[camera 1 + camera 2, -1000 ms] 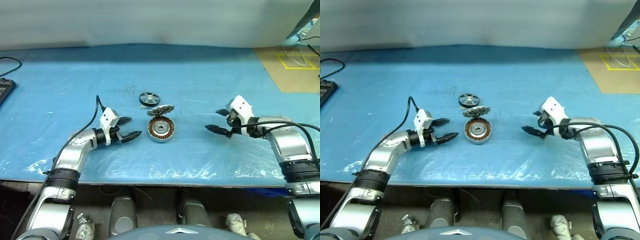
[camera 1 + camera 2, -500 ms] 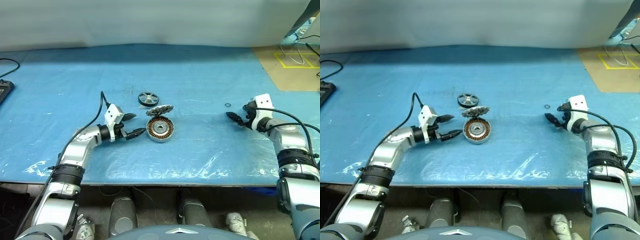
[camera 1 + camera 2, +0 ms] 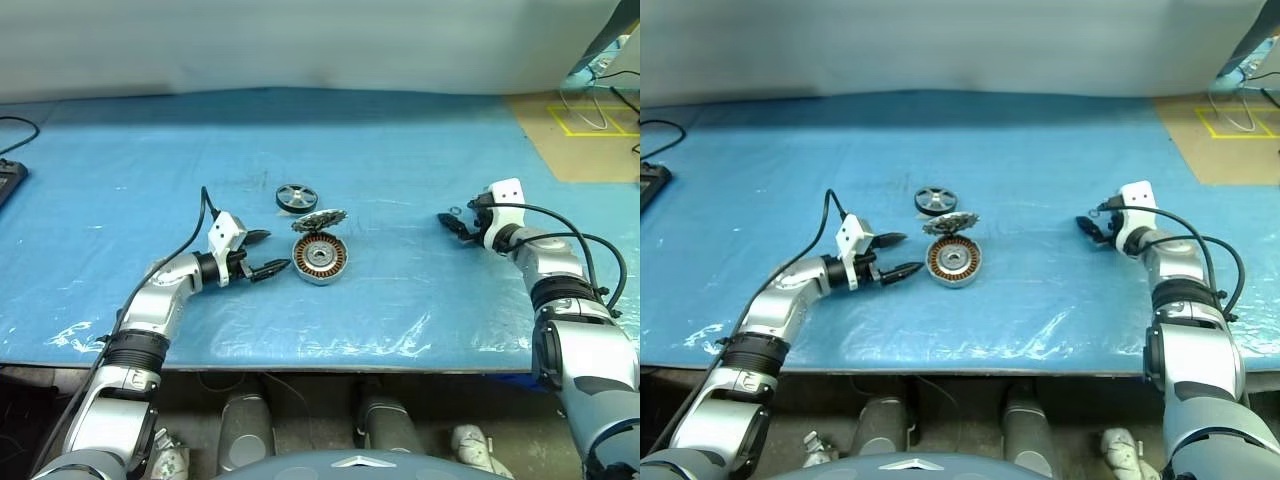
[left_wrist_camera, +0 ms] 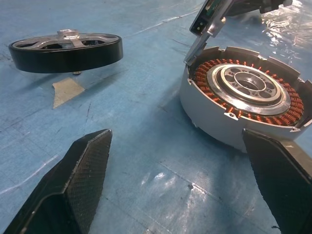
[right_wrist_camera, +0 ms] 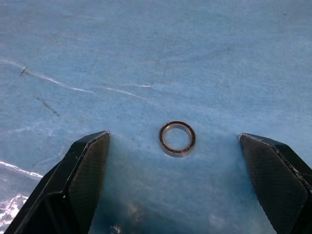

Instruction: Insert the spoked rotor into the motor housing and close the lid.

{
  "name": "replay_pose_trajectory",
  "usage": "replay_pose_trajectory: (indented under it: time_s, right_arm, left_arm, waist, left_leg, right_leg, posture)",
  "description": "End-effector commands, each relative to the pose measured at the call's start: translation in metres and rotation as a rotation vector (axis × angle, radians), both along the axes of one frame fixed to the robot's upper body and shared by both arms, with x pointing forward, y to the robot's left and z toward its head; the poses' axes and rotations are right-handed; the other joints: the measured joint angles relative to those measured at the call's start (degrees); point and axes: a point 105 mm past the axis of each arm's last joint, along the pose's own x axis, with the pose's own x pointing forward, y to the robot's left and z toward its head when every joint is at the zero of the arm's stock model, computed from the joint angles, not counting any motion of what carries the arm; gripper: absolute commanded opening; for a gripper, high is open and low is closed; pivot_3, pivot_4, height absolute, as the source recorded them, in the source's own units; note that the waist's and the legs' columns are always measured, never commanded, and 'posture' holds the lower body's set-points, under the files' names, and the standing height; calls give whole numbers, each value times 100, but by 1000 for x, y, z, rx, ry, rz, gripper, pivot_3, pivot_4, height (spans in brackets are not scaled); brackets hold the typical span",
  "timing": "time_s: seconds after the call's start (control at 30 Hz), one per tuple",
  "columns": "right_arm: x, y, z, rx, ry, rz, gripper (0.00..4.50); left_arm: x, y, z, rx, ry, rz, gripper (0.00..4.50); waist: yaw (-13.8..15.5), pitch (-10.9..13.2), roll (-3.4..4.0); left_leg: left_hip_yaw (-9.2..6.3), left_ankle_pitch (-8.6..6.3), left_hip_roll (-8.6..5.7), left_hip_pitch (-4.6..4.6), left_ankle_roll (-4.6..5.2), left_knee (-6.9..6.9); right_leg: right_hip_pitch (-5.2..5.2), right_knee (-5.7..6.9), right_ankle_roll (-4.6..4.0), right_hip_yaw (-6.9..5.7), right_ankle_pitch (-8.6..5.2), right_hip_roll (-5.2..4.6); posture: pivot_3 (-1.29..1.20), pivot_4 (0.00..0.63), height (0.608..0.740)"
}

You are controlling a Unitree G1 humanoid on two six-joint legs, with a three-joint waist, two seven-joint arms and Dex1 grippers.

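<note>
Grippers wide open by the motor parts

Head views: motor housing (image 3: 320,259) sits on the blue table cover (image 3: 400,150), near its middle. You can see brown coils in a ring inside it. The lid (image 3: 320,220) stands tilted up at the far edge of the housing, joined to its rim, so the housing is open. The spoked rotor (image 3: 297,197) lies flat on the cover just past the lid, a bit to the left, and does not touch it. The left gripper (image 3: 262,252) is just beside the housing on its left side, pointing at it, and its two black fingers are apart and hold nothing. The right gripper (image 3: 452,222) is well to the right of the housing, with its fingers also apart and holding nothing. A small metal ring (image 3: 456,210) lies on the cover right by the tips of that gripper.

Left wrist view: housing (image 4: 243,107) is close, just by one black finger (image 4: 280,180). The rotor (image 4: 66,48) lies farther off, apart from the housing. The lid (image 4: 209,24) leans up at the housing's rim.

Right wrist view: small ring (image 5: 177,138) lies flat on the blue cover between the two wide-open fingers (image 5: 78,180), touching neither.
</note>
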Motion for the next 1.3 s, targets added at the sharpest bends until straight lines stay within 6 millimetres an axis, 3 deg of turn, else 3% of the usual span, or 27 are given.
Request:
replay_pose_trajectory:
  time_s: [0.03,0.37,0.4,0.57,0.7,0.8,0.93,1.03,1.3]
  right_arm:
    - [-1,1,-8,1,29,-10,4084]
    - [-5,-1,-17,8,57,-19,706]
    - [-5,-1,-18,8,57,-18,565]
    - [-7,1,-17,8,47,12,565]
    - [-8,10,-3,36,-23,95,565]
    - [-20,30,11,105,-72,259,565]
    - [-52,60,17,80,-62,495,565]
    - [-63,73,24,77,-66,560,565]
    - [-87,137,45,36,-49,845,565]
  left_arm:
    - [2,8,4,1,-32,22,4500]
    - [4,9,2,5,-41,29,4500]
    - [4,9,3,5,-41,28,4500]
    - [4,7,6,3,-43,21,4500]
    - [5,7,6,0,-37,19,4500]
    - [5,9,9,0,-38,12,4500]
    - [-1,5,5,-9,-17,-28,4500]
    - [-2,3,5,-11,-14,-42,4500]
    - [-6,-2,12,-18,-11,-83,4500]
  waist:
    - [0,0,0]
    - [0,0,0]
    - [0,0,0]
    - [2,0,0]
    - [2,0,0]
    - [12,0,-1]
    - [30,1,0]
    - [10,1,0]
    - [27,0,0]
  left_leg:
    - [0,0,0,0,0,0]
    - [0,-1,1,0,0,-1]
    - [0,-1,1,0,0,-1]
    - [0,-1,3,0,0,-4]
    - [1,-1,4,-1,0,-8]
    - [1,-1,4,-4,0,-16]
    - [1,-1,2,-6,2,-46]
    - [3,0,-4,-5,2,-69]
    - [4,0,-4,-2,1,-93]
  right_leg:
    - [0,0,0,0,0,0]
    - [1,-4,0,0,0,0]
    - [1,-4,0,0,0,0]
    - [1,-6,0,0,0,1]
    - [0,-13,0,0,0,1]
    - [-1,-18,0,0,0,2]
    - [-2,-45,1,0,-1,3]
    - [-4,-63,1,-1,0,2]
    - [-4,-85,1,-1,-1,2]
  posture:
    - [0,150,740]
    - [0,150,740]
    - [0,150,740]
    - [0,150,740]
    - [0,150,740]
    - [0,150,740]
    - [0,150,740]
    - [0,150,740]
    - [0,150,740]
